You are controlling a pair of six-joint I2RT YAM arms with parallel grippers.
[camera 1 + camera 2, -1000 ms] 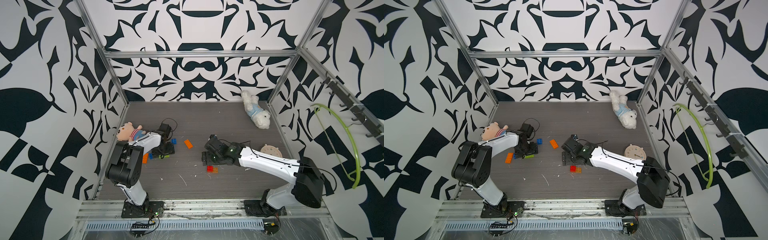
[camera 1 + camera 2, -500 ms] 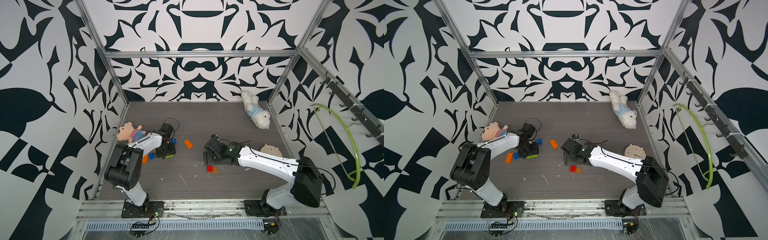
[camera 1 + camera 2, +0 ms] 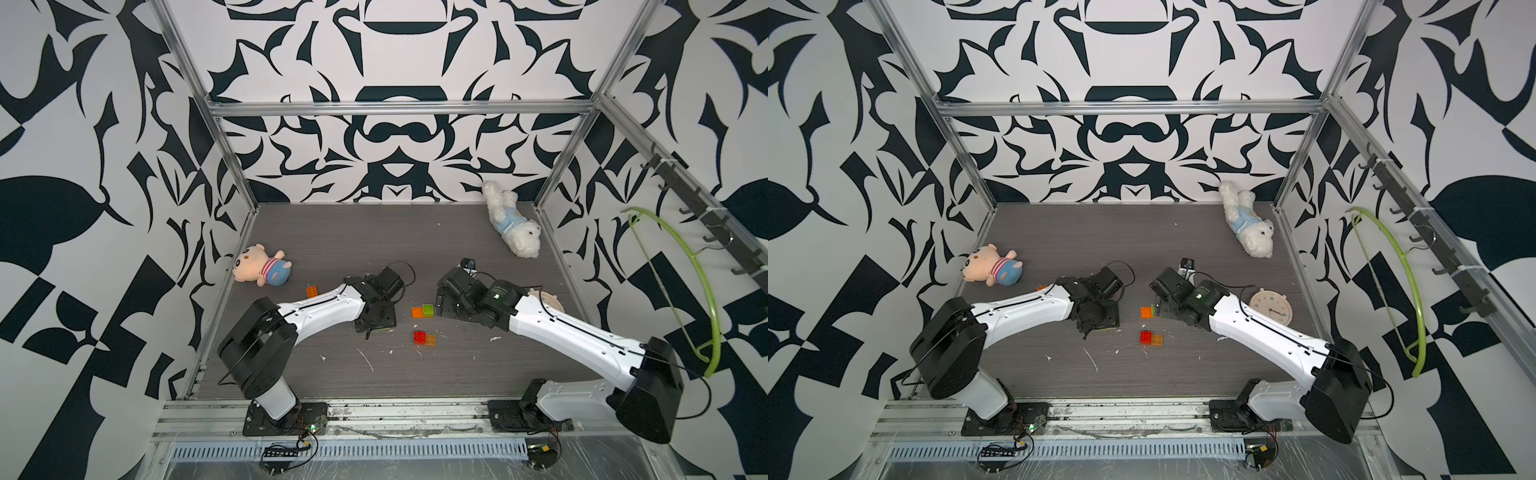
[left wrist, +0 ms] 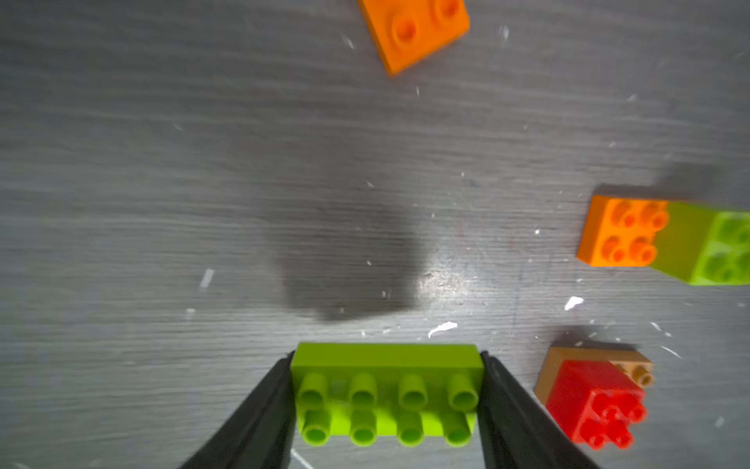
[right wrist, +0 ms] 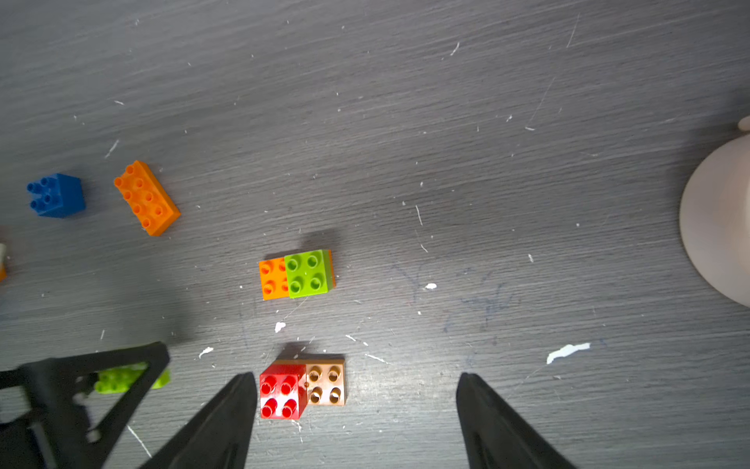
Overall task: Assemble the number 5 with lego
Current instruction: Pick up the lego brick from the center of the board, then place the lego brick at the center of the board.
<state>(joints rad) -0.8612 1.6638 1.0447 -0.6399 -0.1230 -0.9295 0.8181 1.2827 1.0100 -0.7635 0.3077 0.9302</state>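
Here, the left gripper's (image 4: 387, 358) fingers (image 4: 268, 406) pinch a lime brick (image 4: 385, 402).

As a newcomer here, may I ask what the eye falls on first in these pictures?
Bold black-and-white patterned walls enclose the grey table in both top views. Mid-table, the left claw grips a lime green oblong brick by its ends, while the right claw stands open near a red and tan brick pair. A pink plush toy lies by the left wall, a white plush toy in the far right corner.
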